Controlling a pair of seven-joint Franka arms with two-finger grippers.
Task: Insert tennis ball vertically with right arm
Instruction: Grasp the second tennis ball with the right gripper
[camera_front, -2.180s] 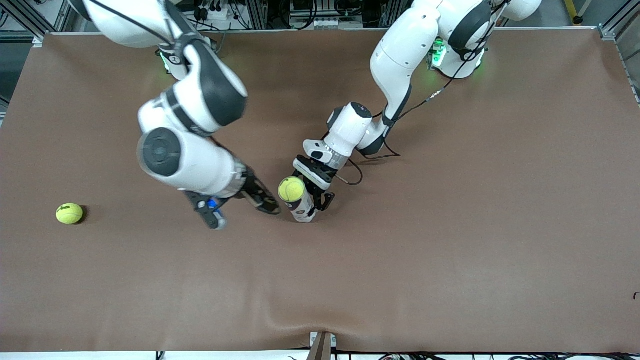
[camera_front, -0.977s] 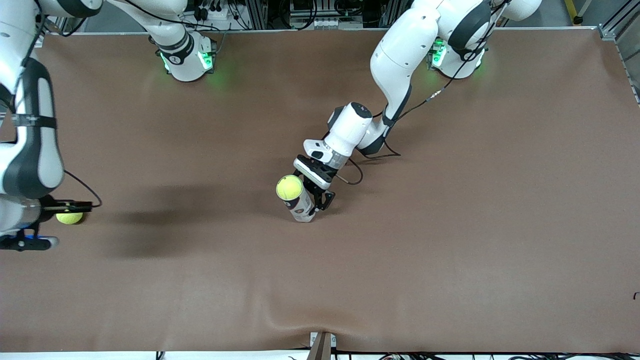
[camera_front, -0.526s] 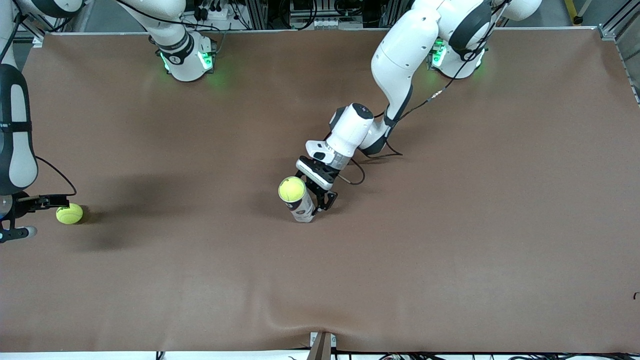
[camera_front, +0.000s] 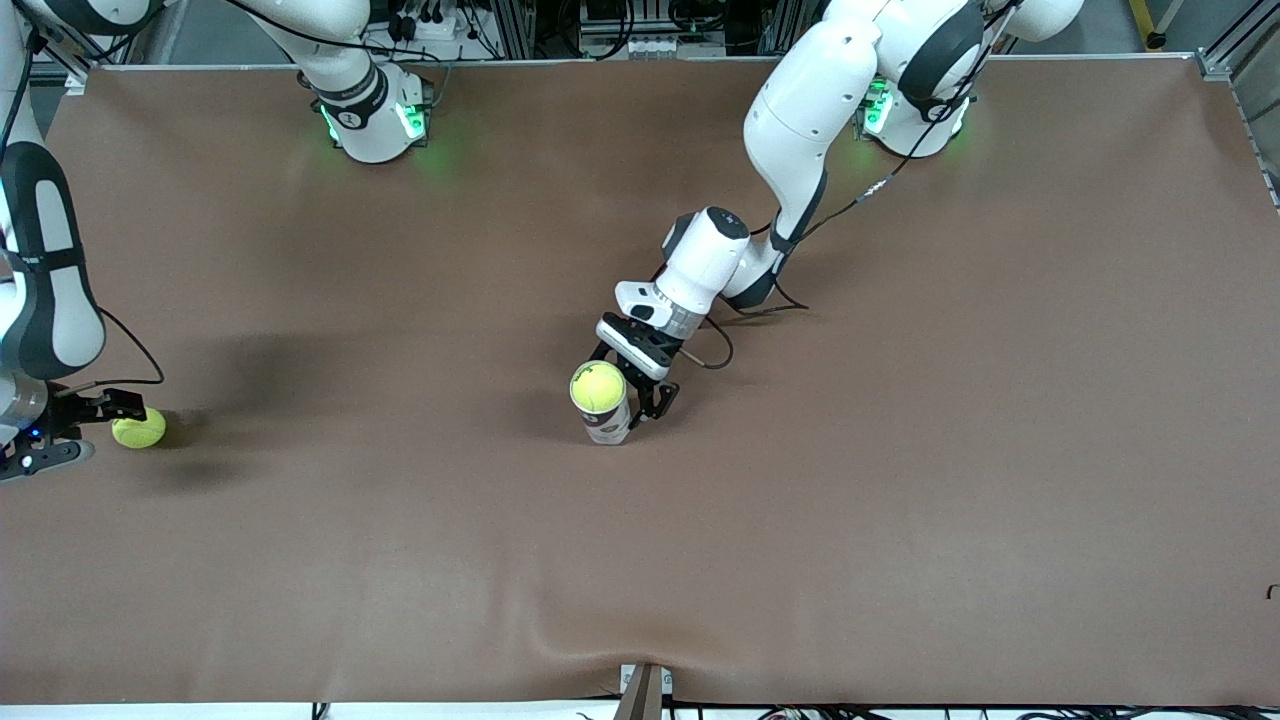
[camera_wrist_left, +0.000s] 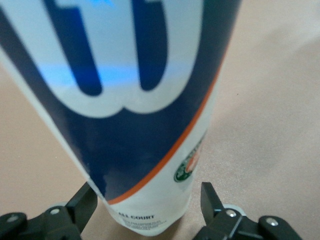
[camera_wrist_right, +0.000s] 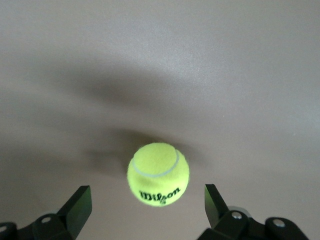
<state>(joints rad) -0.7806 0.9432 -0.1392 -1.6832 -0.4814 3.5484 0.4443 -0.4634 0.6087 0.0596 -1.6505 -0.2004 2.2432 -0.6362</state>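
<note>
We find the right claw (camera_front: 75, 425) at the right arm's end of the worktop (camera_front: 900, 500), jaws spread wide and empty, with the loose tennis ball (camera_wrist_right: 158, 174) lying on the worktop straight ahead, between the two fingers but untouched. A ball has no long axis, so in our judgement any closing line will serve. It reads "Wilson". The left claw (camera_front: 640, 392) is clamped on the upright can (camera_wrist_left: 145, 100) at mid-worktop, well apart from this ball; a second ball (camera_front: 597, 386) sits in its mouth. The can shows a large "W", "ALL COURT" and a round emblem we cannot read.
</note>
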